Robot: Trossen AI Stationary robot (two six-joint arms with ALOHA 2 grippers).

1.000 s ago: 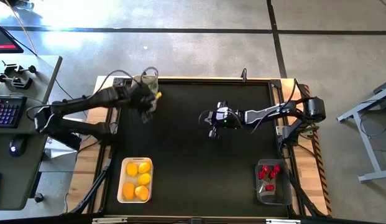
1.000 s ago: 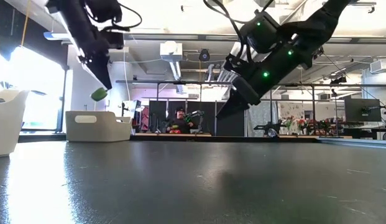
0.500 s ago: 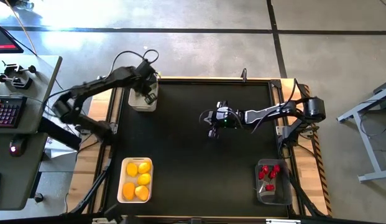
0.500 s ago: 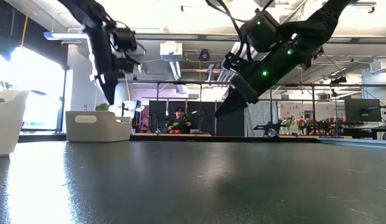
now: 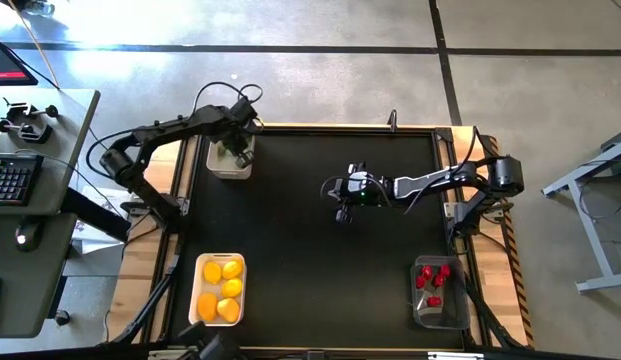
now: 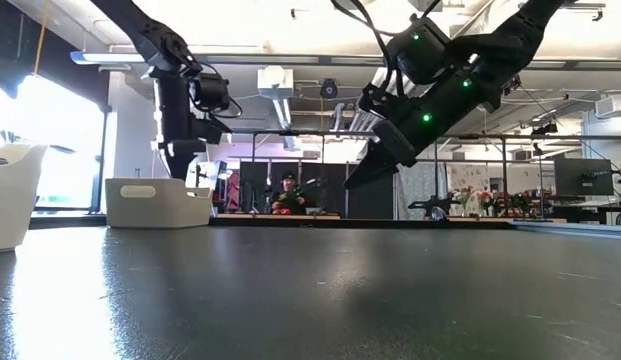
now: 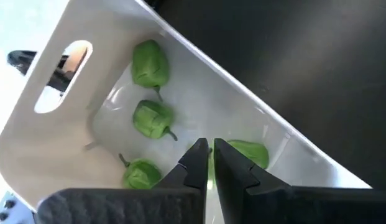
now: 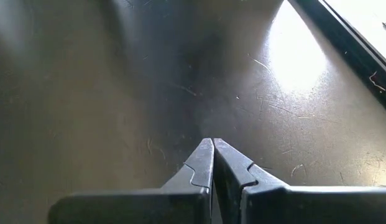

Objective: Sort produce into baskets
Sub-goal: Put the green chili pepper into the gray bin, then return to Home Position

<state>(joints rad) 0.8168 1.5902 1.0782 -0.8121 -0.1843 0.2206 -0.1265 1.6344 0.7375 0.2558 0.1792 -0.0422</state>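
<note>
My left gripper (image 7: 209,155) points down into the beige-white tub (image 5: 214,168) at the table's far left corner, its fingers nearly together on a green piece (image 7: 250,153). Three more green pieces (image 7: 151,118) lie on the tub's floor. In the low view the tub's wall (image 6: 155,203) hides the fingertips. My right gripper (image 8: 212,148) hangs shut and empty above the middle of the mat (image 5: 342,203). Yellow pieces (image 5: 222,288) lie in the white tray and red pieces (image 5: 433,281) in the transparent bin. My left gripper comes at the green piece from above, pointing steeply down. A strip of green (image 7: 209,177) shows in the narrow gap between the fingers. The fingers hide which part they have. The piece sits low inside the tub, by its wall; whether it rests on the floor I cannot tell.
The white tray (image 5: 198,292) stands at the near left and the transparent bin (image 5: 420,312) at the near right. The dark mat (image 5: 310,270) lies bare between them. A desk with a keyboard (image 5: 15,180) stands left of the table.
My left gripper has carried the green piece from above the table's far left corner over the tub and down into it, tipping more steeply down. The piece, hanging in the open a second ago, is now below the tub's rim.
</note>
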